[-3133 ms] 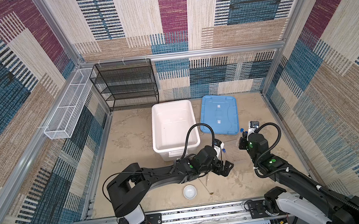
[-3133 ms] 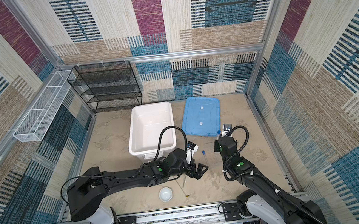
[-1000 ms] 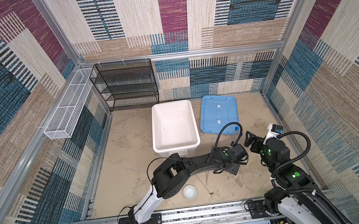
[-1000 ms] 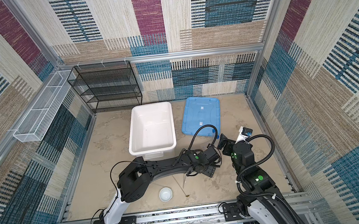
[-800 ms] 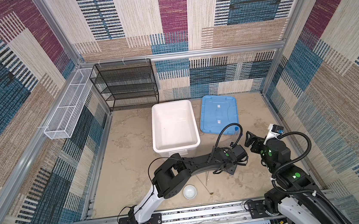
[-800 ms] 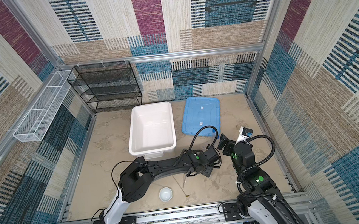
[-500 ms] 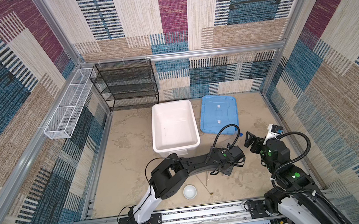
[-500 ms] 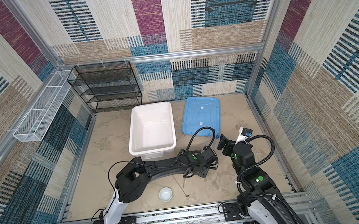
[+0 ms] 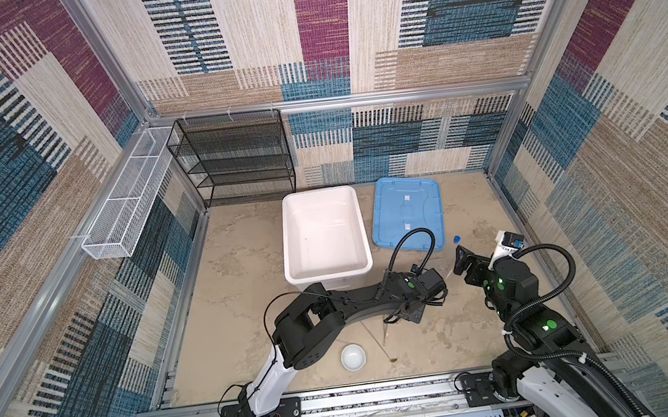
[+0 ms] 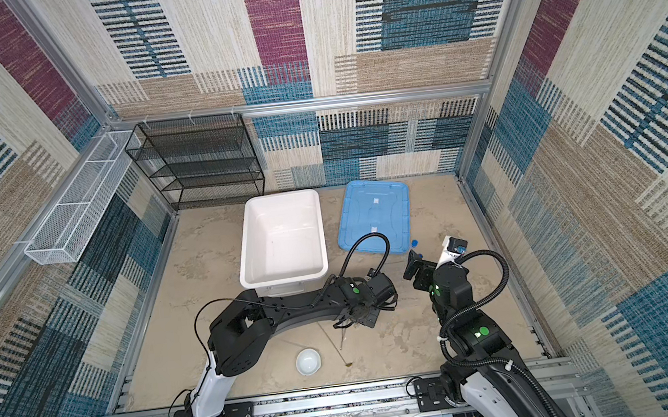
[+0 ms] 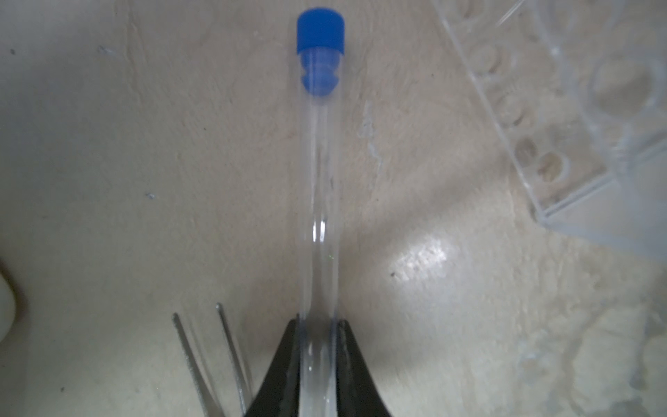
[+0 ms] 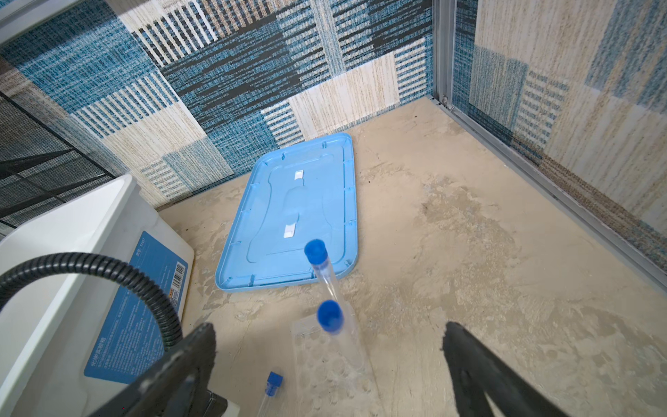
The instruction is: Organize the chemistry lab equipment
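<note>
The tub (image 9: 328,272) is set at the back of the table (image 9: 248,293), with the lid (image 9: 405,211) laid flat just to its right. The dish (image 9: 353,357) is found near the front edge, the tweezers (image 9: 385,332) and spoon (image 9: 393,360) just right of it. The tube rack (image 12: 325,364) is placed before the lid, with two test tubes (image 12: 326,278) stood in it and the third test tube (image 11: 319,180) beside it, toward the tub

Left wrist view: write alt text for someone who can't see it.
The left gripper pinches the bottom end of a clear, blue-capped test tube seen against the beige table. Thin metal tweezers lie beside the gripper, and a corner of the transparent tube rack shows off to one side.
</note>
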### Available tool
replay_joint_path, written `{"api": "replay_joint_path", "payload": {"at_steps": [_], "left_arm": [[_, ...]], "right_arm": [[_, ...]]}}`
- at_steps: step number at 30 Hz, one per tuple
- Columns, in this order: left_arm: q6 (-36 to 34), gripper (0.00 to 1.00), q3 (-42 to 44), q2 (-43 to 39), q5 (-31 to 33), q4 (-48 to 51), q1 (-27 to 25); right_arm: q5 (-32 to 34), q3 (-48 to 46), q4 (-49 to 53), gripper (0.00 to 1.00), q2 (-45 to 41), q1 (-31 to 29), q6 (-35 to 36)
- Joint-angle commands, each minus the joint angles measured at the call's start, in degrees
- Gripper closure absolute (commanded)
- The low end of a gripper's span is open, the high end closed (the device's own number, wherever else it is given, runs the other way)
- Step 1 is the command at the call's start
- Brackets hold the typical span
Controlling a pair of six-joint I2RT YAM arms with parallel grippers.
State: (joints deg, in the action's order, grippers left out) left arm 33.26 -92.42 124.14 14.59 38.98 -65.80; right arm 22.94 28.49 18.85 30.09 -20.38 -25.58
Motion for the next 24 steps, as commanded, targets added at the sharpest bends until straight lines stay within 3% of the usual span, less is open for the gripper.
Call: {"api": "replay_joint_path", "payload": {"at_steps": [1, 9, 17, 24], "left_arm": [[1.59, 0.83, 0.8, 0.15, 0.7, 4.65, 0.23], [2.28, 0.86, 3.92, -2.54, -0.72, 0.64, 1.18], [-1.39, 0.86, 18.33, -13.69, -5.08, -21.97, 1.2], [-1.76, 0.87, 21.83, -15.66, -6.04, -27.41, 1.18]], "right_arm": [[-0.26, -0.01, -2.14, 0.01, 0.21, -0.03, 0.27], [-1.77, -0.36, -2.96, 0.01, 0.77, -0.01, 0.5], [-14.73, -0.28, -6.88, 0.01, 7.4, 0.08, 3.15], [-20.17, 0.04, -7.74, 0.01, 9.73, 0.13, 3.52]]}}
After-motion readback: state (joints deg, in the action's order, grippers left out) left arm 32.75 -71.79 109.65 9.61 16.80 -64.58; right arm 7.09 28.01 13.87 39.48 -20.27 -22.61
